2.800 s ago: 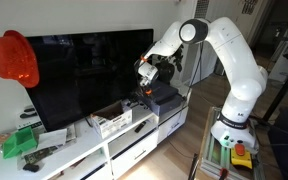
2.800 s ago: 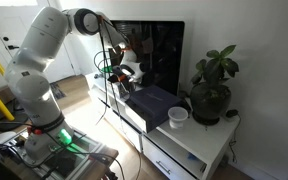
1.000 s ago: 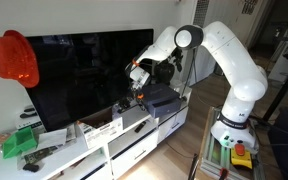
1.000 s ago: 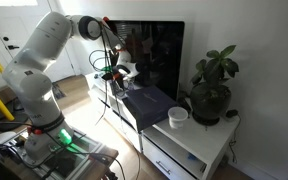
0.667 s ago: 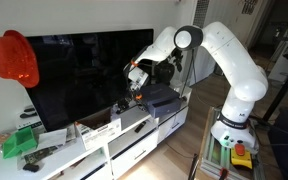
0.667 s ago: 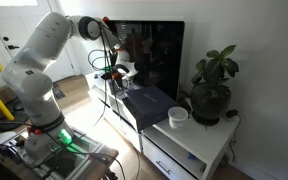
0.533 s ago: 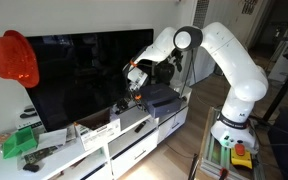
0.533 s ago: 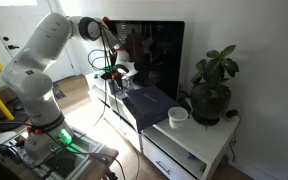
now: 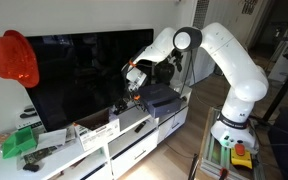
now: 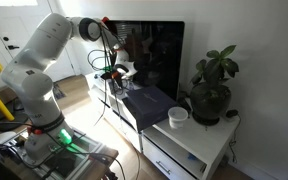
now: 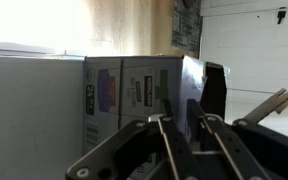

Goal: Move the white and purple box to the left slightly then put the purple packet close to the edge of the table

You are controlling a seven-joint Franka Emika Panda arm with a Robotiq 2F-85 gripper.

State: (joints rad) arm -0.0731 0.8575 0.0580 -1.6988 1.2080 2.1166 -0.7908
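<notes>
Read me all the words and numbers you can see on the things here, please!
Only "KIRKLAND" and "24" can be read here.
Box, wrist view: a purple picture and a dark label with "KIRKLAND", and a "24"; the other print is too blurred to read.
Same box in an exterior view: marks on its side, too small to read.

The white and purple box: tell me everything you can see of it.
The white and purple box is a long cardboard-looking carton, white with small purple print on one side, its top seemingly open and dark. It lies flat on the white TV cabinet before the television. The gripper hangs at its end; contact is unclear.
</notes>
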